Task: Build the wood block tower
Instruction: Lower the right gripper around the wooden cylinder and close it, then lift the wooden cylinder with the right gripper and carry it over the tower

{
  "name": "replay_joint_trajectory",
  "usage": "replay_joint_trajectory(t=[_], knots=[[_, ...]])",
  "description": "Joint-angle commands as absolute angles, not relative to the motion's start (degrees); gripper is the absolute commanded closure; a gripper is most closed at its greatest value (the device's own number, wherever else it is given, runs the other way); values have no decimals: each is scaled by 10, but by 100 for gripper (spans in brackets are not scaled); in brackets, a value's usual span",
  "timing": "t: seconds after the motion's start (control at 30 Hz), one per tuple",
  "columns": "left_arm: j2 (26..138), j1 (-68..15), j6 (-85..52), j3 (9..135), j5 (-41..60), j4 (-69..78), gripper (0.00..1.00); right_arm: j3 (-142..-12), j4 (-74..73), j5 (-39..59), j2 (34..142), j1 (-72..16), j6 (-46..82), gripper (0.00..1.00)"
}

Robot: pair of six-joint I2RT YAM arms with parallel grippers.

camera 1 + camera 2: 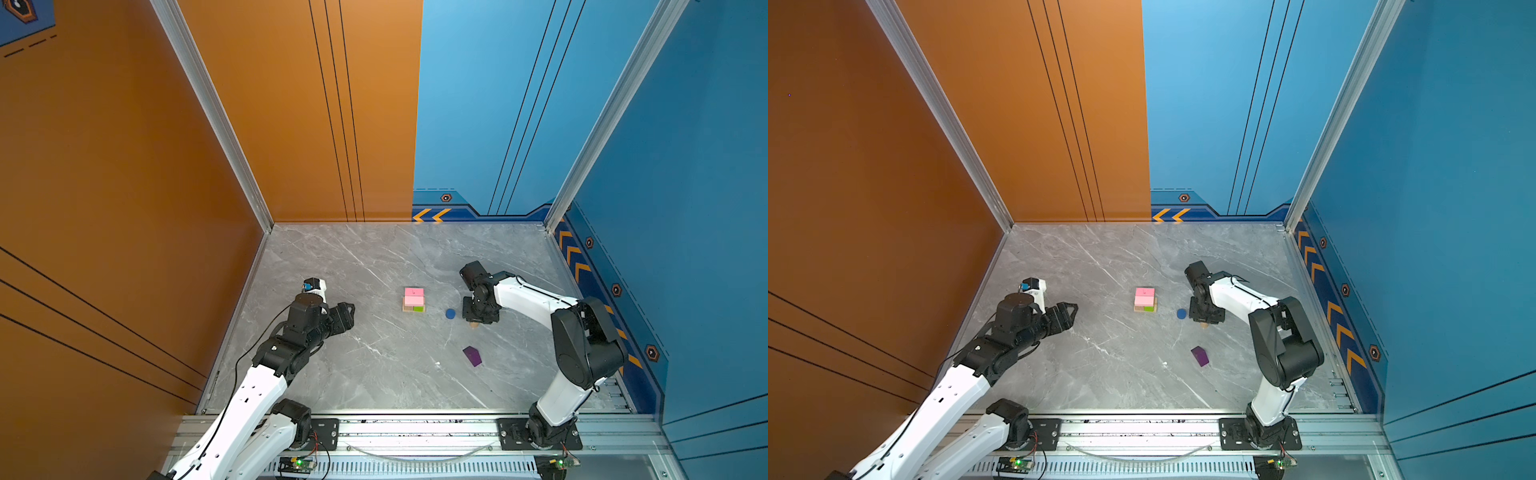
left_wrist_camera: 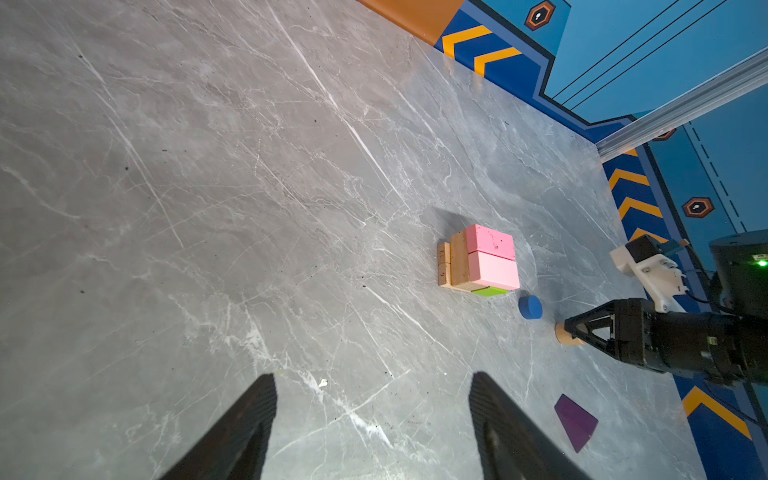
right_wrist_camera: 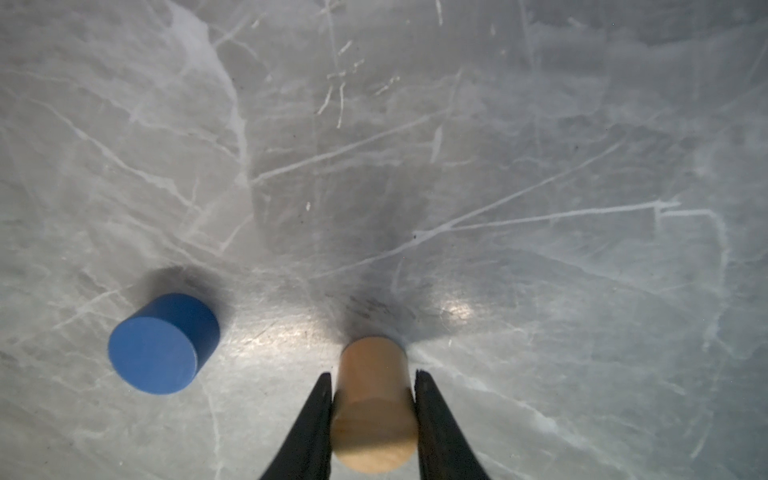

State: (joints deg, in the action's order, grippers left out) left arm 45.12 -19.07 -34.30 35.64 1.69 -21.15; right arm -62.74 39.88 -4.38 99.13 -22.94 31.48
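The wood block tower (image 1: 414, 300) (image 1: 1145, 300) stands mid-table: tan and lime-green bars at the bottom, two pink slabs (image 2: 492, 259) on top. To its right a blue short cylinder (image 1: 450, 313) (image 3: 162, 345) stands alone. My right gripper (image 3: 372, 374) (image 1: 476, 320) points down, closing on the tan cylinder (image 3: 374, 399) (image 2: 565, 334), which rests on the table. A purple peaked block (image 1: 472, 356) (image 2: 575, 422) lies nearer the front. My left gripper (image 2: 372, 376) (image 1: 352, 316) hovers open and empty, well left of the tower.
The grey marble table (image 1: 374, 365) is walled by orange panels on the left and blue panels at the back and right. An aluminium rail (image 1: 415, 428) with both arm bases runs along the front edge.
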Motion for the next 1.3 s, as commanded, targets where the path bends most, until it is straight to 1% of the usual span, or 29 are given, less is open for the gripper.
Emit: replay_joint_trajectory(t=[0.0, 0.37, 0.63, 1.27], knots=[[451, -185, -338, 347, 24, -209, 25, -640, 408, -55, 997, -233, 317, 70], [452, -184, -339, 341, 30, -201, 25, -694, 467, -64, 976, -248, 305, 72], [449, -185, -339, 334, 35, -193, 24, -784, 530, -80, 988, -280, 295, 72], [437, -182, -339, 326, 49, -181, 24, -1039, 626, -74, 1146, -361, 274, 76]])
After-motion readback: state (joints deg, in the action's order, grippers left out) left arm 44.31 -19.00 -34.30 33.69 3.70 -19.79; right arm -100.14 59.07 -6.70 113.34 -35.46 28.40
